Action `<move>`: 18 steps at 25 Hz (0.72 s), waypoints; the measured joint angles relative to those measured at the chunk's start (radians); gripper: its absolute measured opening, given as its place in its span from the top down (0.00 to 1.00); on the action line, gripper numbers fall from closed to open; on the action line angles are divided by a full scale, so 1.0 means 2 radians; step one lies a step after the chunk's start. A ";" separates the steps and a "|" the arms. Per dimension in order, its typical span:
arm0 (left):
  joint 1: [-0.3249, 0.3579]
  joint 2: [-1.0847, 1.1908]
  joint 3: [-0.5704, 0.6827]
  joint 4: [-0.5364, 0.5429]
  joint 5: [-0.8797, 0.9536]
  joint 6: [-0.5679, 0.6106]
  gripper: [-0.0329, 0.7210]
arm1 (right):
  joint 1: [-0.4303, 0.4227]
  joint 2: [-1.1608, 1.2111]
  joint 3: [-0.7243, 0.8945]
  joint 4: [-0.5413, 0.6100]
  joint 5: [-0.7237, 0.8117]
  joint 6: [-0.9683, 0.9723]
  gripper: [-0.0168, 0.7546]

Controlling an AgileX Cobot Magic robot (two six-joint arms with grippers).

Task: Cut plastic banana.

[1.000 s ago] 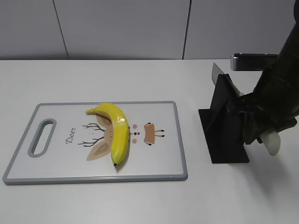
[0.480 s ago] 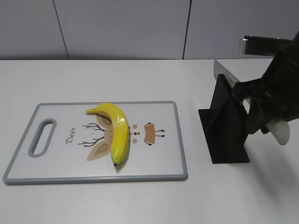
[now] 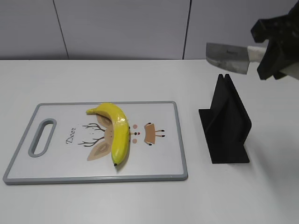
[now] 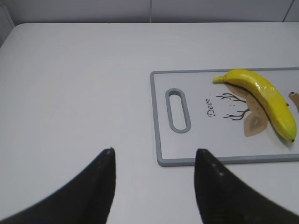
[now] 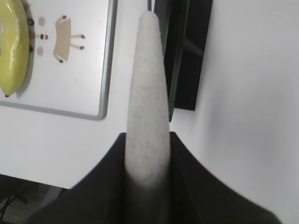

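A yellow plastic banana (image 3: 117, 130) lies on a white cutting board (image 3: 154, 163) with a grey rim and a deer drawing; both show in the left wrist view, banana (image 4: 266, 95) and board (image 4: 187, 154). My right gripper (image 3: 273, 53) is shut on the pale handle (image 5: 147, 102) of a knife, whose blade (image 3: 226, 57) points left, held high above the black knife stand (image 3: 226, 126). In the right wrist view the banana (image 5: 13, 51) is at the far left. My left gripper (image 4: 154, 156) is open and empty over the table, near the board's handle end.
The black knife stand (image 5: 187, 51) sits on the white table to the right of the board. A grey wall runs behind the table. The board's handle slot (image 3: 42, 136) is at its left end.
My right gripper has lifted the knife out of the black stand and raised it up and to the right; the blade now points left above the stand. Banana and board have not moved.
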 joint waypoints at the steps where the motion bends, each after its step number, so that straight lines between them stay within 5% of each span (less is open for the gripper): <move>1: 0.000 0.000 0.000 0.000 -0.001 0.000 0.27 | 0.000 0.000 -0.011 -0.004 0.001 0.000 0.76; 6: 0.000 0.005 -0.007 0.001 -0.020 0.000 0.27 | 0.000 0.000 -0.057 -0.010 -0.001 -0.055 0.76; 12: 0.000 0.077 -0.033 0.012 -0.057 0.003 0.27 | 0.000 0.001 -0.071 -0.010 -0.029 -0.230 0.76; 18: 0.000 0.207 -0.077 -0.008 -0.116 0.081 0.17 | 0.000 0.023 -0.071 0.010 -0.087 -0.372 0.76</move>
